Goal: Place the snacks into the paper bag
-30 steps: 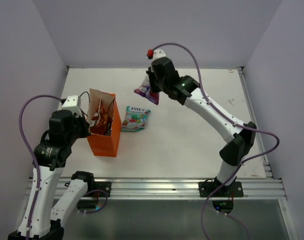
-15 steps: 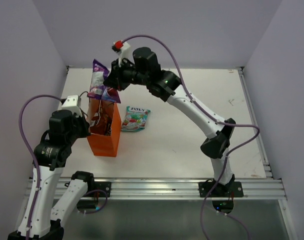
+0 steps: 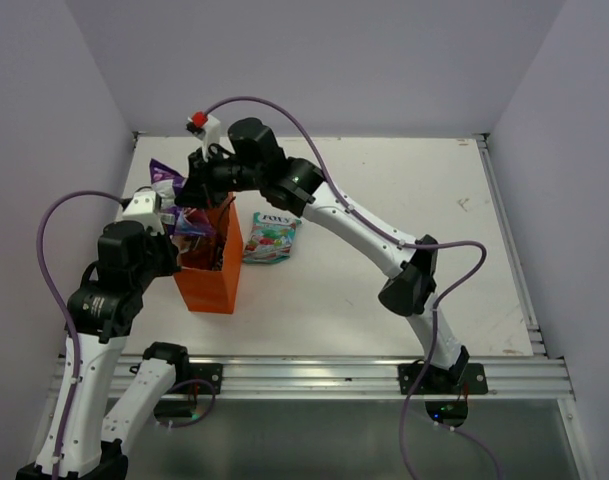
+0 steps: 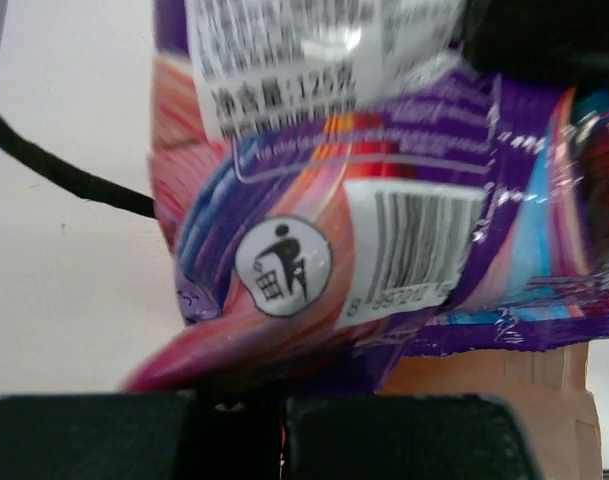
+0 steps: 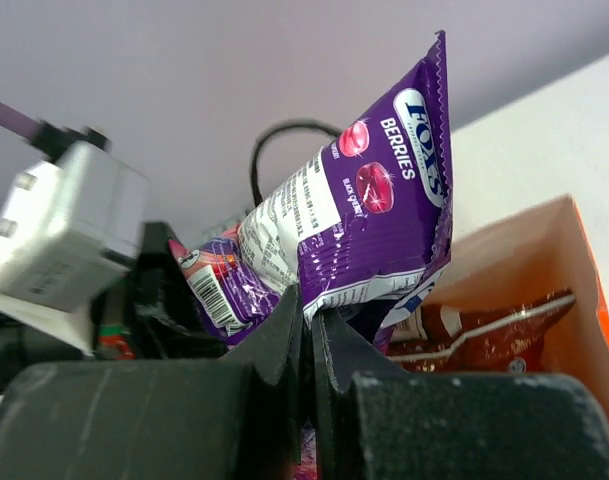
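The orange paper bag (image 3: 212, 275) stands upright at the left, open at the top. My right gripper (image 3: 190, 190) is shut on the small purple packet (image 3: 166, 177) and holds it tilted over the bag's far left rim. In the right wrist view the gripper (image 5: 311, 310) pinches the purple packet (image 5: 374, 210) by its lower edge, above a red-brown packet (image 5: 484, 330) that lies inside the bag (image 5: 574, 250). My left gripper (image 3: 172, 248) is shut on the bag's left rim. In the left wrist view the gripper (image 4: 282, 420) sits under the purple packet (image 4: 364, 200). The green-white-pink sweets packet (image 3: 271, 237) lies flat just right of the bag.
A black cord handle (image 4: 64, 180) of the bag hangs over the white table (image 3: 384, 260). Purple walls stand close on the left, back and right. A metal rail (image 3: 314, 375) runs along the near edge.
My right arm has swung left with the purple packet from the back middle of the table to the bag's mouth and raised it. The left arm and bag have not moved.
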Motion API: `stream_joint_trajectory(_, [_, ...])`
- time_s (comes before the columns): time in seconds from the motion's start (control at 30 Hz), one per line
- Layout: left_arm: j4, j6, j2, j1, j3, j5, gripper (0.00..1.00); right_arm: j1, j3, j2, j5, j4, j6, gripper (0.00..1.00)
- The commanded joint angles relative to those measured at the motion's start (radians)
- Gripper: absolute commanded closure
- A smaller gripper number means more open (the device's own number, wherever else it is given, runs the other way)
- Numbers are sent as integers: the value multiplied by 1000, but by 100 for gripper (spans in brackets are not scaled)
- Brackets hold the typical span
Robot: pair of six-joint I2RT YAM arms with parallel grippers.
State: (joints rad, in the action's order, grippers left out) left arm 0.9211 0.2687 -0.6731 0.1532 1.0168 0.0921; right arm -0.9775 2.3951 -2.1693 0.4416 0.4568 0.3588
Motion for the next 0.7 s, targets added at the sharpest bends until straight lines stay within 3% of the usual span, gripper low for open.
stream_joint_trajectory(0.0, [-39,-16,-3,6,5,-28,100,-13,133,5,74,-34,34,100])
stream_joint_trajectory(0.47, [-51,-16,6,8,-11,-42,100,-52,-220,180,-23,132,-90,100])
stream_joint_trajectory(0.67, [-53,-17,6,16,-11,-40,100,-53,-203,187,-96,243,-126,100])
